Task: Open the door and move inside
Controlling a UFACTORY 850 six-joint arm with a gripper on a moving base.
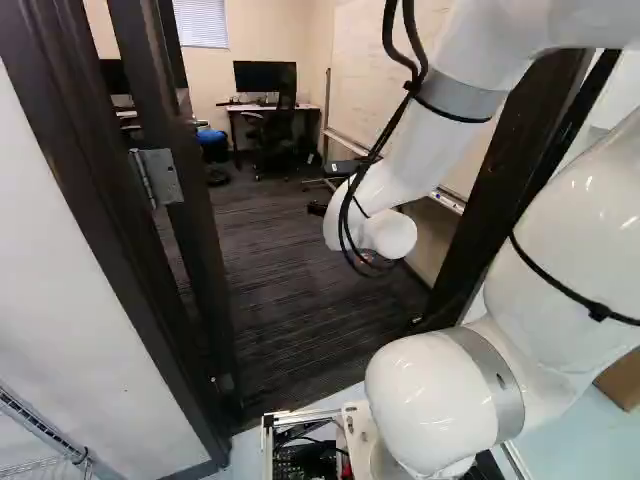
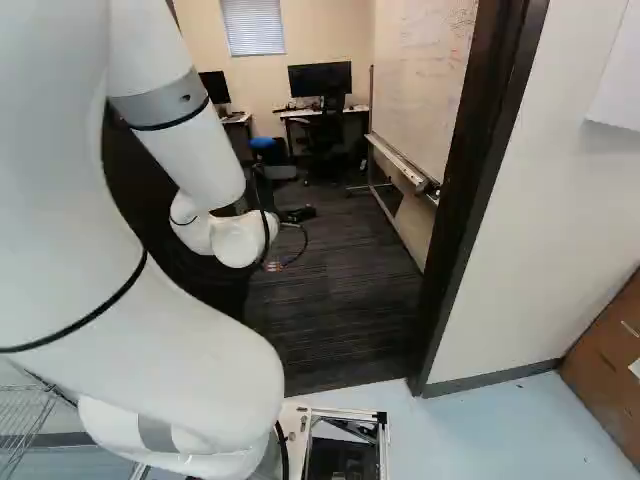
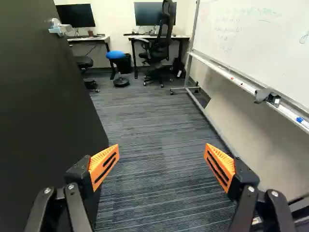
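My gripper shows only in part past the white wrist in the right base view, ahead in the doorway. In the wrist view the gripper is open, its orange pads wide apart with nothing between them. The dark door stands swung open into the room, beside one finger; its handle is farther ahead on that side. At the left of the left base view the door shows edge-on by its metal hinge. Whether the finger touches the door, I cannot tell.
The dark door frame rises right of the arm. Beyond it are carpet, a wheeled whiteboard along one side, and desks, a chair and a blue stool at the back. A wire rack stands near the left wall.
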